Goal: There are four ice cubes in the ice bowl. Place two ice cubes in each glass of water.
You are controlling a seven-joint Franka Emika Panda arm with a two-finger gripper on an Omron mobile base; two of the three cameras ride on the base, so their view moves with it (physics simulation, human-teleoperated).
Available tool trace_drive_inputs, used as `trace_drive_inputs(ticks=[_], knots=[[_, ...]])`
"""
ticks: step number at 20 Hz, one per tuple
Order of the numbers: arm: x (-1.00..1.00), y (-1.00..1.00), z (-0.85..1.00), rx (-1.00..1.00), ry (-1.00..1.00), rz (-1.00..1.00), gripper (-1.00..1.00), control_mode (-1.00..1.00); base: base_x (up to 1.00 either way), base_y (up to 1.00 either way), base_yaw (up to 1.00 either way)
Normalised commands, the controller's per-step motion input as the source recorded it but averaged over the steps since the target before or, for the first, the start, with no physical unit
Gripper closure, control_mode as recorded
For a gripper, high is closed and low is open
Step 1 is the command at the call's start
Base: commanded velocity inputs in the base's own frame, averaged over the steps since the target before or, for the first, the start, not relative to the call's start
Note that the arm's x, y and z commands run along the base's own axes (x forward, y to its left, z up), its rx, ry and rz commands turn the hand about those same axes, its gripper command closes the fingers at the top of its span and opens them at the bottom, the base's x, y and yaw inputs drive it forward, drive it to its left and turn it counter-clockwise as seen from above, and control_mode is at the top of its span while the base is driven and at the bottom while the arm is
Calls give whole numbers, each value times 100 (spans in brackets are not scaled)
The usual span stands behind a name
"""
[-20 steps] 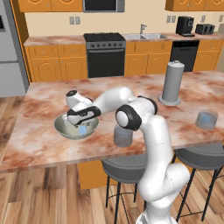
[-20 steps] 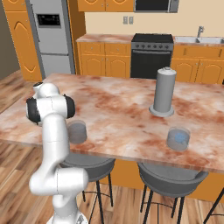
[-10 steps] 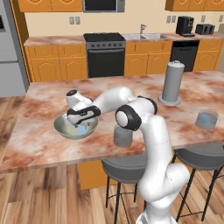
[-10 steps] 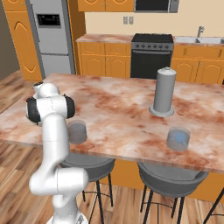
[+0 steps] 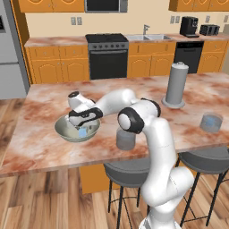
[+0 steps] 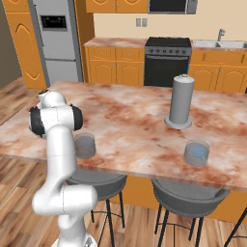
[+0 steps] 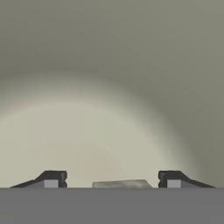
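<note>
While the white arm (image 5: 147, 134) bends way over to its left, the big marbled worktop (image 5: 40, 134) carries everything that matters here. The tall grey cylinder with the domed top (image 5: 176, 85) stands toward the far side, well apart from the bowl. The ice bowl (image 5: 67, 132) sits near the front-left part of the worktop, and the gripper (image 5: 82, 126) is dipped right into it. One glass of water (image 5: 125, 139) stands just beside the bowl near the front edge, partly behind the robot's elbow; the other glass of water (image 5: 211, 122) is way off to the right, near that edge too.

In the hand view the gripper's fingers (image 7: 51, 179) are spread wide, released, with the pale curved inside of the bowl ahead and a flat pale sliver of an ice cube (image 7: 121, 184) between them at the bottom. From the left base view a small light-blue ice cube shows in the bowl right under the gripper; I can't tell how many are in there.
</note>
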Motion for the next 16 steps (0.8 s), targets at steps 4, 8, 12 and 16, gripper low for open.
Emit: trace_drive_inputs(ticks=[4, 8, 12, 16], knots=[[-14, 5, -73, -11, 3, -9, 100, -100, 0, 0, 0], [-22, 2, -69, -9, 2, -9, 100, -100, 0, 0, 0], [-33, -4, -17, 0, 0, -12, 100, -100, 0, 0, 0], [-40, -35, 13, 5, -2, -11, 100, -100, 0, 0, 0]])
